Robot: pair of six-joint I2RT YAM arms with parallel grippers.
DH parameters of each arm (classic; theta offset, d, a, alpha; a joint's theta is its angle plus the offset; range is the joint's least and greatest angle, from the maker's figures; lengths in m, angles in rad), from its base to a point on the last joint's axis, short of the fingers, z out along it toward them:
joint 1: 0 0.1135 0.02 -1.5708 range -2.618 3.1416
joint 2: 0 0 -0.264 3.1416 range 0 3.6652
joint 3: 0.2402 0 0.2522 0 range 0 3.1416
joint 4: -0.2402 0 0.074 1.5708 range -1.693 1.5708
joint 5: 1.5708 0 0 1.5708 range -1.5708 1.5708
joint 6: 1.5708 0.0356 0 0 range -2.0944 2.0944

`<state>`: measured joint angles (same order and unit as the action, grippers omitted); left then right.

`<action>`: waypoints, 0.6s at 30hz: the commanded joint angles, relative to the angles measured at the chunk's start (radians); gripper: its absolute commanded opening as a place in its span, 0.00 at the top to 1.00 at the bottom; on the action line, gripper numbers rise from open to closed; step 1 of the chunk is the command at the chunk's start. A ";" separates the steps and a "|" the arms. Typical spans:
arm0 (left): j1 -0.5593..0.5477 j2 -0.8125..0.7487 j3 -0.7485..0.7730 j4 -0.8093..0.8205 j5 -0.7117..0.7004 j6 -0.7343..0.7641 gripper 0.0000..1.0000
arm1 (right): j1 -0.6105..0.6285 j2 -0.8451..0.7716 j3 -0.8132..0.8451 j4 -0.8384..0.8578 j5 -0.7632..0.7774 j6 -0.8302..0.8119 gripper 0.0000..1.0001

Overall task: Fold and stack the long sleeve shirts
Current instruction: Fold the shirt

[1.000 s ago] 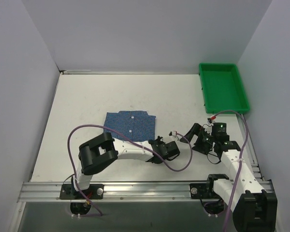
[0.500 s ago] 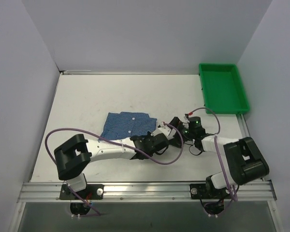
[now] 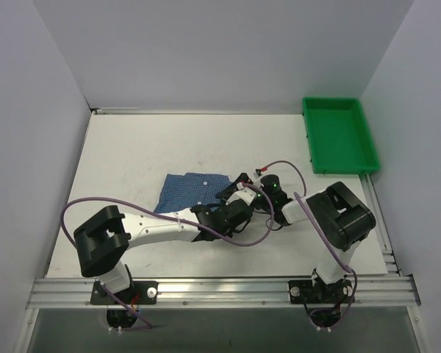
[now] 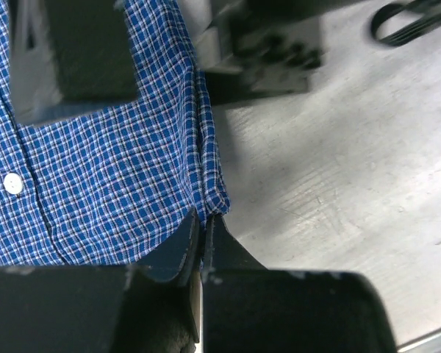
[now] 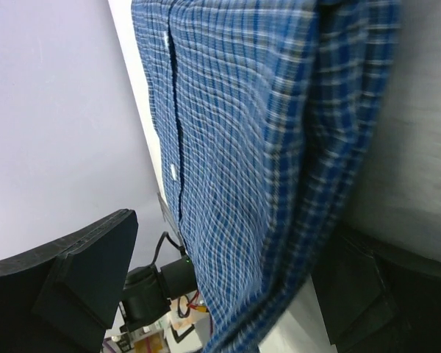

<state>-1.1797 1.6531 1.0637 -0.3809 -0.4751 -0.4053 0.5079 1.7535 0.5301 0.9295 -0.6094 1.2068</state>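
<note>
The long sleeve shirt (image 3: 193, 190), blue fine-checked cloth with white buttons, lies folded flat on the table. My left gripper (image 3: 234, 206) sits at the shirt's near right corner. In the left wrist view it (image 4: 203, 220) is shut on the folded hem of the shirt (image 4: 95, 169). My right gripper (image 3: 239, 185) is at the shirt's right edge, open. In the right wrist view its fingers (image 5: 81, 272) stand wide apart with the shirt's (image 5: 228, 147) edge between them, lifted off the table.
A green tray (image 3: 340, 134) stands at the back right corner. Purple cables loop from both arms over the near table. White walls close in the left, back and right sides.
The right arm has swung left from the near right and put its open fingers around the shirt's right edge. The left gripper has risen a little at the shirt's near corner.
</note>
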 commanded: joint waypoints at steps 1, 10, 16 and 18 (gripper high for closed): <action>0.006 -0.072 0.007 0.066 0.032 -0.026 0.99 | 0.034 0.066 0.027 -0.017 0.057 0.011 0.00; 0.005 -0.090 -0.022 0.103 0.076 -0.070 0.98 | 0.057 0.153 0.080 0.054 0.053 0.022 0.25; 0.006 -0.093 -0.025 0.112 0.081 -0.132 0.91 | 0.050 0.147 0.061 0.083 0.043 0.011 0.74; 0.012 -0.107 -0.022 0.108 0.090 -0.153 0.84 | 0.037 0.126 0.053 0.074 0.033 -0.003 0.87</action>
<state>-1.1755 1.5967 1.0290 -0.3279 -0.4133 -0.5022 0.5556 1.9087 0.5949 1.0058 -0.5858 1.2381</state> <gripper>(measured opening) 0.144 0.167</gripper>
